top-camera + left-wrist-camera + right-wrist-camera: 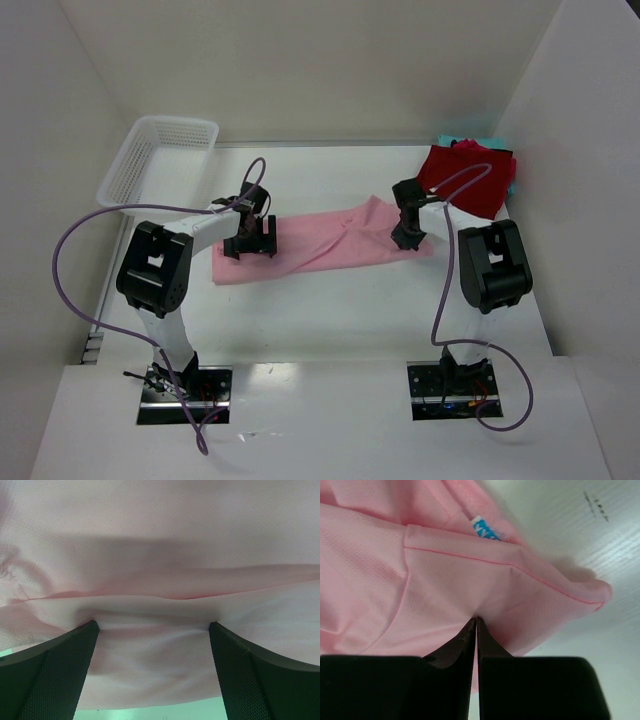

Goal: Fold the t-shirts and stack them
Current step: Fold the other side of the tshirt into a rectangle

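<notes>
The pink t-shirt (330, 245), a fine-mesh knit, lay as a long rumpled band across the white table (330, 320). The left gripper (154, 627) stood spread wide, its tips pressing a soft ridge of cloth. The right gripper (477, 622) was shut at plain cloth short of the shirt's stitched hem (near a blue label (485, 529)).

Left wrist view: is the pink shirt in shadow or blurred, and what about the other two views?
Left wrist view: a soft shadow band crosses the pink shirt, weave sharp. Right wrist view: blue label slightly blurred. Top view: even light.
</notes>
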